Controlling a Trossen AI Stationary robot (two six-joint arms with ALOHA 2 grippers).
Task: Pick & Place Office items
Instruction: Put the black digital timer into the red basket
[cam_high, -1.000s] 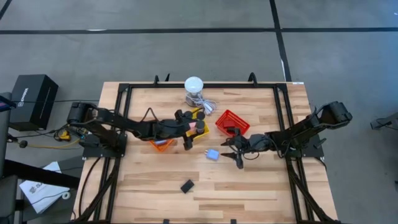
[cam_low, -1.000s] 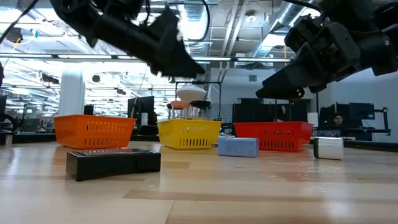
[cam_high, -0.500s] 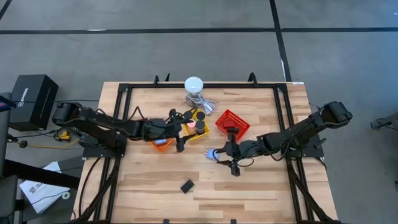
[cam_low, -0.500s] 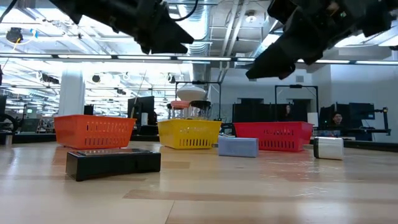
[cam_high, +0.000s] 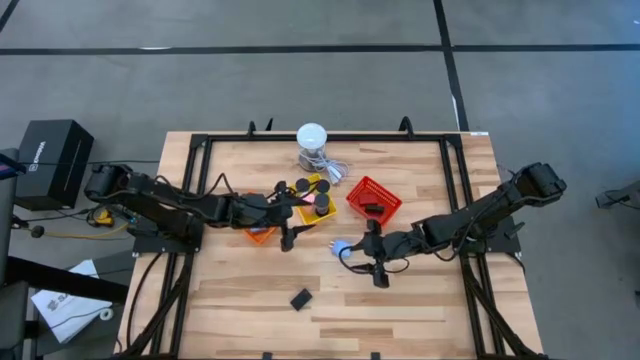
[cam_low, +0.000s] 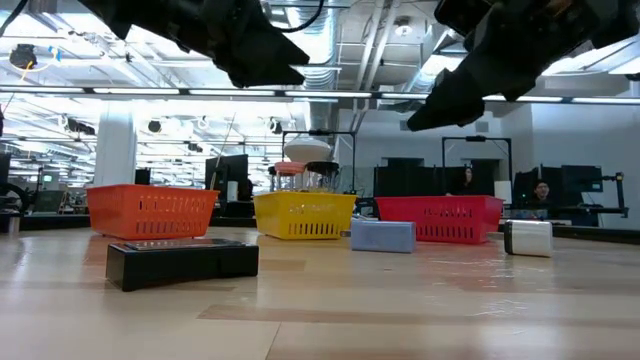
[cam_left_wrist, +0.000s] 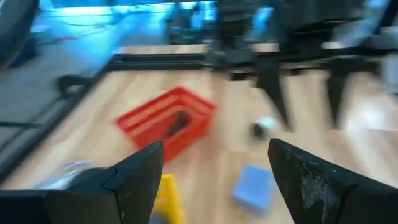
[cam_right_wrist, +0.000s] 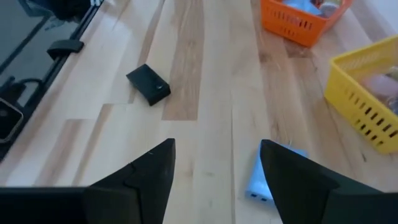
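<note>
A light-blue block lies flat on the table near its middle. A black bar lies nearer the near edge. A small silver piece rests on the wood. A pink disc and black discs sit in the yellow basket. My right gripper hovers open just right of the blue block. My left gripper hangs open between the orange basket and the yellow basket, above the table.
The orange basket holds small pieces, and the red basket holds a black piece. A white round-topped device with a grey cable stands at the far edge. A black frame rims the table. Bare wood lies along the near edge.
My left gripper has drawn back from over the yellow basket toward the table's left and near side. My right gripper has moved a little toward the near edge and now hangs beside the blue block. The block and the bar have stayed put.
</note>
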